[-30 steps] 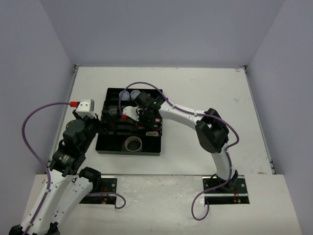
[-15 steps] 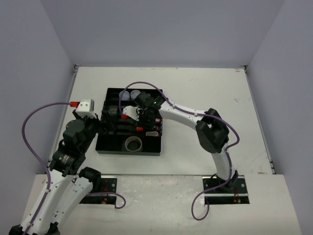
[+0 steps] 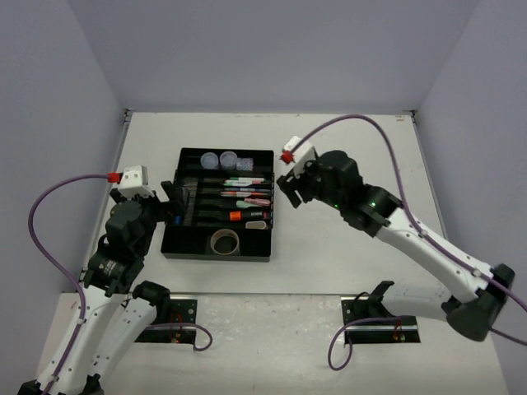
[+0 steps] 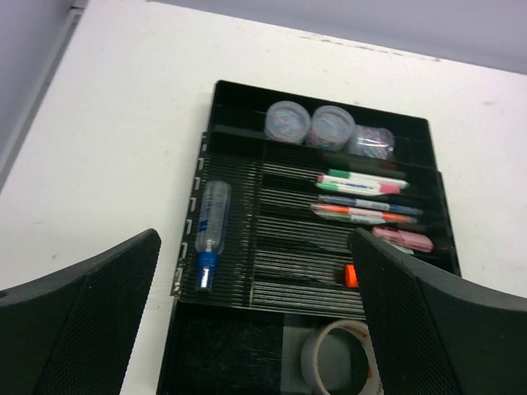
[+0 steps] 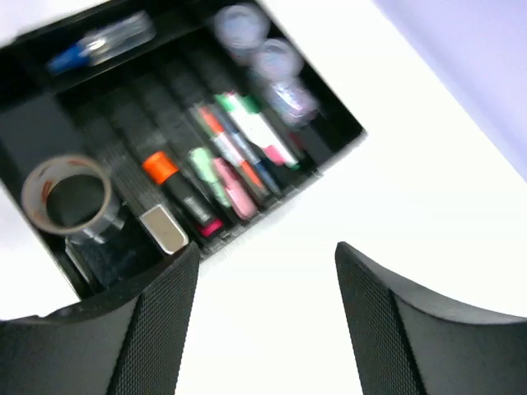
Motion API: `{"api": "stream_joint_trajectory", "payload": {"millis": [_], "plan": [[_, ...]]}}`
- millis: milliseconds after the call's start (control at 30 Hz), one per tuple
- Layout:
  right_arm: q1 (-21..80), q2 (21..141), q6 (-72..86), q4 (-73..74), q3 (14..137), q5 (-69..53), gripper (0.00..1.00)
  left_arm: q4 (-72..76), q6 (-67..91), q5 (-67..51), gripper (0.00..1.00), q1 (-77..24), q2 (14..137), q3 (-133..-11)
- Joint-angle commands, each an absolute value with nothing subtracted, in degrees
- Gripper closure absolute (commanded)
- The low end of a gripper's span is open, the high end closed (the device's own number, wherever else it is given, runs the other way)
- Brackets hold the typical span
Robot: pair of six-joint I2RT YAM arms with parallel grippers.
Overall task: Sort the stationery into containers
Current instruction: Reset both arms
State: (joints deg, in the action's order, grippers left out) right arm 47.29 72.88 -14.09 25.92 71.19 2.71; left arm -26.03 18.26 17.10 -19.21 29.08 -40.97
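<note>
All stationery in tray, beyond jaws

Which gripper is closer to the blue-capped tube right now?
Left. The left gripper hangs at the left edge of the tray, beside the blue-capped tube; the right gripper is off its right side.

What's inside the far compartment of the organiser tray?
Three clear round lidded tubs sit side by side in the far compartment of the organiser tray. Nothing covers them, but their contents cannot be told through the lids.
</note>
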Motion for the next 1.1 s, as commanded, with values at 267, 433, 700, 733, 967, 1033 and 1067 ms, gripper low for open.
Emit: {"api": "stream_joint_trajectory", "payload": {"millis": [267,433,700,733,967,1033,1067], "plan": [[39.55,36.71,19.16,22.66,45.97,36.37,0.01,-28.3,23.98,39.8,0.0,-16.9,27.52,-41.93],[39.55,28.69,22.1,32.0,49.13,36.72,0.01,-24.67,19.46,37.08,0.0,-16.95,23.75,-38.84],[39.55,25.88,24.06,41.72,51.86,42.0,0.01,-21.27,12.24,30.48,0.0,-17.23,22.01,-35.82],[39.55,25.98,24.14,42.09,51.91,42.66,0.01,-21.16,12.13,30.36,0.0,-17.23,21.95,-35.72],[39.55,26.81,25.17,43.5,51.59,44.6,0.01,-18.5,9.63,30.76,0.0,-17.23,17.59,-32.87],[39.57,26.69,25.65,43.93,51.84,45.03,0.01,-18.34,8.66,30.75,0.0,-17.24,16.36,-32.54],[39.61,26.6,26.13,44.15,52.06,45.38,0.01,-18.25,8.01,30.44,0.0,-17.28,15.83,-32.32]]}}
